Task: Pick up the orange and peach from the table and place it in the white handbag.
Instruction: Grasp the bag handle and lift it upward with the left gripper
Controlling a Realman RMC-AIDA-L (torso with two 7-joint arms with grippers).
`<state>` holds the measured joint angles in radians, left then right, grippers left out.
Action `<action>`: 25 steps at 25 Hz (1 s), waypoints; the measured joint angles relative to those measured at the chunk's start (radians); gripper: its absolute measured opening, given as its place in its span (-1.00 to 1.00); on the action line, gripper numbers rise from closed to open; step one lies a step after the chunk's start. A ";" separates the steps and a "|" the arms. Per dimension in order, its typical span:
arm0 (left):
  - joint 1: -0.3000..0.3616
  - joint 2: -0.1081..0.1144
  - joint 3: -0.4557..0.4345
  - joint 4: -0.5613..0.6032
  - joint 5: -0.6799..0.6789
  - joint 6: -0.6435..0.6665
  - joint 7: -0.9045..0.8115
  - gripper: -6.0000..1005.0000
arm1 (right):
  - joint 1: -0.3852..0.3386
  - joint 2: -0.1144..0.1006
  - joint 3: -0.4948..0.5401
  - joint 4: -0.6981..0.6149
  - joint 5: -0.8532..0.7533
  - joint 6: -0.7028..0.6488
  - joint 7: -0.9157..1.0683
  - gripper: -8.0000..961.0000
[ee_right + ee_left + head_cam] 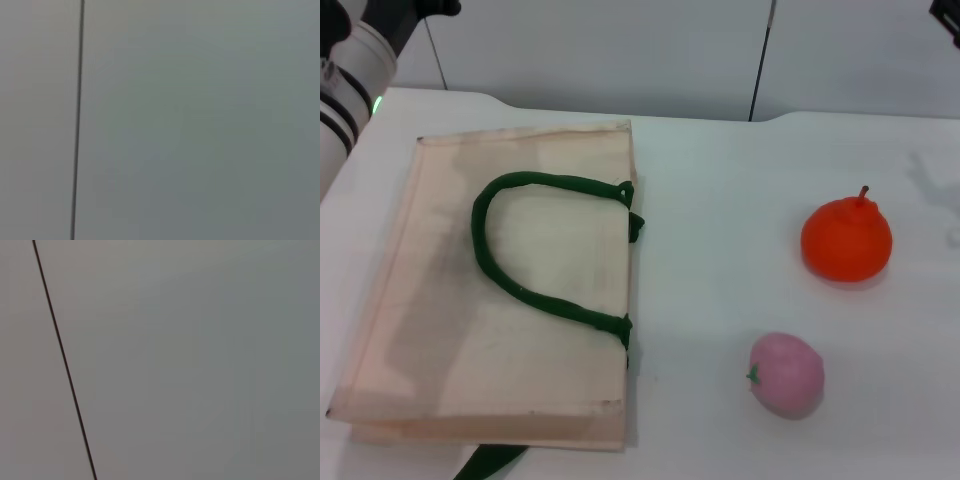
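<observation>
White handbag (500,300) flat on table (720,200) at left, no legible print; orange (846,240) and peach (786,374) well right of it, apart; both grippers out of frame, left part open, right open.

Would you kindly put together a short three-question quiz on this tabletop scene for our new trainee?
1. True or false: the bright orange round toy fruit already lies inside the flat cream fabric handbag with dark green handles.
2. Which fruit sits nearer the robot: A) the orange, B) the pale pink matte toy peach?
3. Fill in: the handbag lies ____ on the white table, on the robot's left.

Key: 1 false; 2 B; 3 flat.
</observation>
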<state>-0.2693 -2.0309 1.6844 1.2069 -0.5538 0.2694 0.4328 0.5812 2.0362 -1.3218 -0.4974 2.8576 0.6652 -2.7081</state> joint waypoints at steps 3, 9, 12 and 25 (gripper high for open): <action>-0.004 -0.001 0.003 -0.020 -0.001 0.016 0.000 -0.18 | 0.005 0.000 0.000 0.026 0.008 0.008 -0.012 0.70; -0.003 -0.002 0.005 -0.033 -0.005 0.017 -0.001 -0.18 | 0.005 0.001 -0.009 0.032 0.011 0.009 -0.012 0.70; -0.005 -0.001 0.006 -0.034 -0.006 0.010 -0.003 -0.18 | 0.005 0.000 -0.009 0.033 0.011 0.003 -0.009 0.70; -0.009 0.000 0.001 -0.035 -0.009 -0.007 -0.009 -0.19 | 0.006 -0.001 -0.012 0.030 0.007 -0.001 -0.002 0.70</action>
<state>-0.2786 -2.0310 1.6853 1.1718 -0.5627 0.2620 0.4234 0.5872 2.0356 -1.3342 -0.4678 2.8645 0.6641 -2.7105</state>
